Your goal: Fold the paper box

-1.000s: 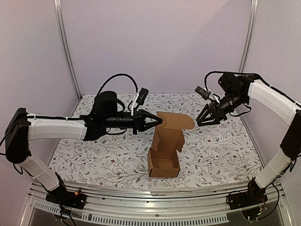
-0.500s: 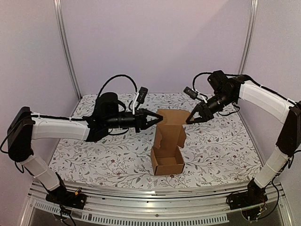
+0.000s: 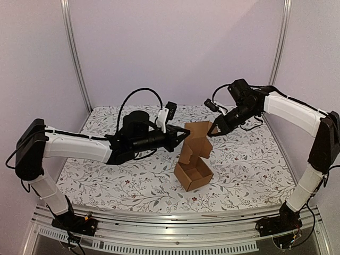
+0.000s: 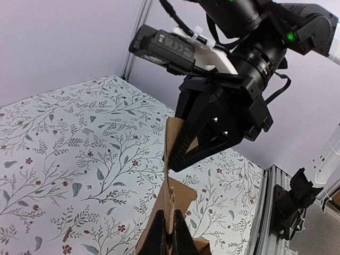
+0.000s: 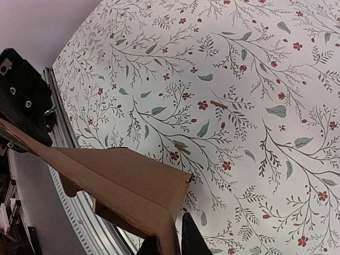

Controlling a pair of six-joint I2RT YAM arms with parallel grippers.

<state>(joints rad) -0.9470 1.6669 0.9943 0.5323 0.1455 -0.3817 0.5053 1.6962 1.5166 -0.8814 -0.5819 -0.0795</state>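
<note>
The paper box (image 3: 194, 159) is plain brown cardboard: an open cuboid base hanging above the floral cloth, with its lid panel raised above it and turned at an angle. My left gripper (image 3: 184, 135) is shut on the lid's left edge, and in the left wrist view the cardboard (image 4: 172, 204) runs up from between its fingertips (image 4: 172, 241). My right gripper (image 3: 212, 131) holds the lid's right edge. In the right wrist view the folded flap (image 5: 122, 180) sits between its fingers (image 5: 171, 245). The left wrist view shows the right gripper (image 4: 183, 141) pinching the panel's far edge.
The floral cloth (image 3: 249, 159) covers the table. An aluminium rail (image 3: 159, 223) runs along the near edge, where both arm bases stand. Metal posts (image 3: 74, 53) (image 3: 279, 48) rise at the back corners in front of plain walls. Both arms reach inward over the middle.
The right gripper came left to the lid's right edge and closed on it. The left arm pushed right, still gripping. The box swung right and turned in the air.
</note>
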